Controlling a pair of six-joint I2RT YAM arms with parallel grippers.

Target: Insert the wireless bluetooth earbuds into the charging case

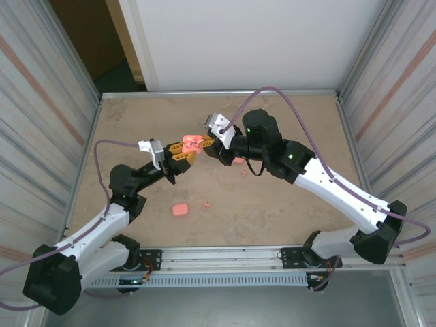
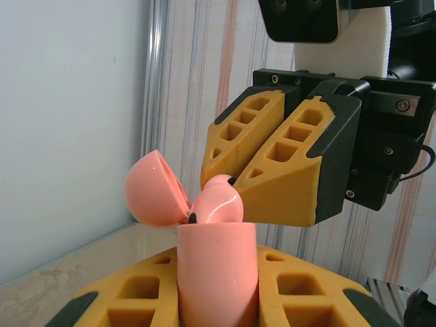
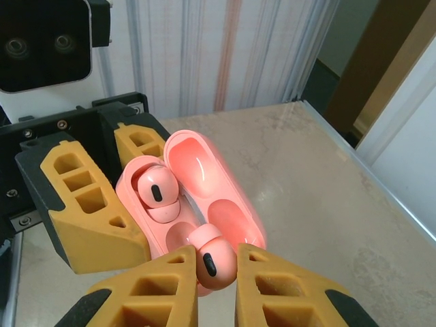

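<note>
Top external: we see a pink box (image 1: 180, 210) on the table (image 1: 286, 218); left gripper (image 2: 219, 296) squeezes the case (image 2: 218, 266); right gripper (image 3: 216, 264) pinches an earbud (image 3: 212, 256).

Charging case (image 1: 193, 143) at centre between left gripper (image 1: 181, 152) and right gripper (image 1: 208, 141), first earbud (image 3: 158, 189) inside, second earbud (image 3: 212, 257) at its rim, spare case (image 1: 180, 210) below.

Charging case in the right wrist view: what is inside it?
One earbud sits seated in the charging case. A second earbud, pinched by the right fingers, is at the other well; its stem and that well's bottom are covered.
</note>
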